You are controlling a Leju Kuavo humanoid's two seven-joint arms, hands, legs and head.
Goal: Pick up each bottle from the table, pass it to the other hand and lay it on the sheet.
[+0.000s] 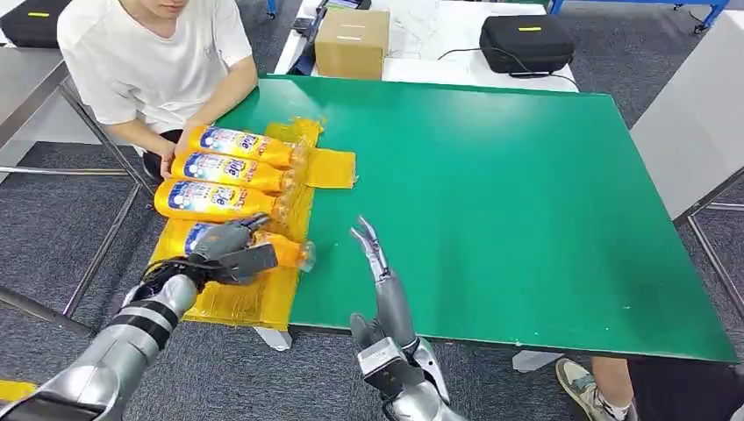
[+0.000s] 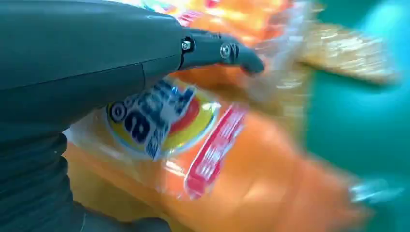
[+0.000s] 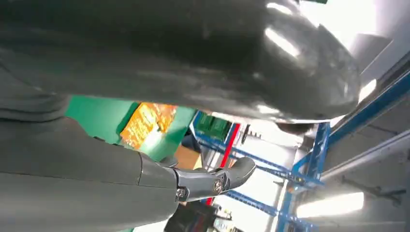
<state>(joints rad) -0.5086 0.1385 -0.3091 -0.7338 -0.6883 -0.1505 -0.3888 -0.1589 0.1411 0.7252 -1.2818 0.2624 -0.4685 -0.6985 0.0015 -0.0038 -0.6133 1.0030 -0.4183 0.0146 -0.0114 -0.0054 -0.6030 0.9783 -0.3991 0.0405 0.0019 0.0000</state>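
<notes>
The left hand (image 1: 230, 253) is letting go of the fourth bottle (image 1: 279, 252) on the yellow sheet (image 1: 254, 303), while the right hand (image 1: 375, 254) is hovering open-fingered.

Silver arms, dark grey left hand (image 1: 230, 250)

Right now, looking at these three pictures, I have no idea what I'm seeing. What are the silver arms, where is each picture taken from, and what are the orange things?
The silver arms belong to a humanoid robot. The wide picture comes from a camera high on its body, looking down at a green table; the two others come from cameras at its wrists, so they look tilted and blurry. On the table's near left corner lies a yellow sheet with four orange bottles side by side. The left hand is letting go of the nearest bottle, seen close up in the left wrist picture. The right hand hovers open over the table, holding nothing. A person in a white shirt sits at the far left, with a hand by the farthest bottle.
</notes>
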